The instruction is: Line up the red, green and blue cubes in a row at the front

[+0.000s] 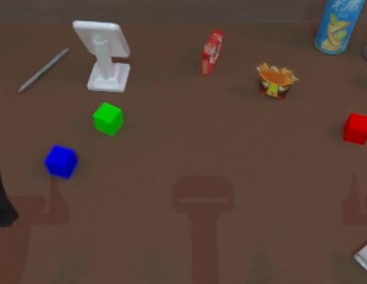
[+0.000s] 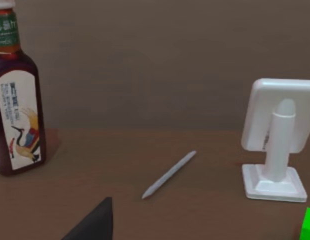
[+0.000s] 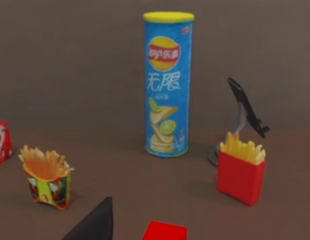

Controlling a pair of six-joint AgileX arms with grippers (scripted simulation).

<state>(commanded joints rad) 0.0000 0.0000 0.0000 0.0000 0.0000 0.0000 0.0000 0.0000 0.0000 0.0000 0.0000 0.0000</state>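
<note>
The green cube sits left of centre, and its edge shows as the green cube in the left wrist view. The blue cube lies nearer the front left. The red cube rests at the far right and appears as the red cube just ahead of the right wrist camera. My left gripper is parked at the left edge, my right gripper out of the top view, just past the right edge. Each wrist view shows one dark finger with bare table beside it, holding nothing.
A white stand and a grey pen stand behind the green cube. Along the back are a red snack packet, a fries carton and a blue chips can. A sauce bottle and a red fries box show in the wrist views.
</note>
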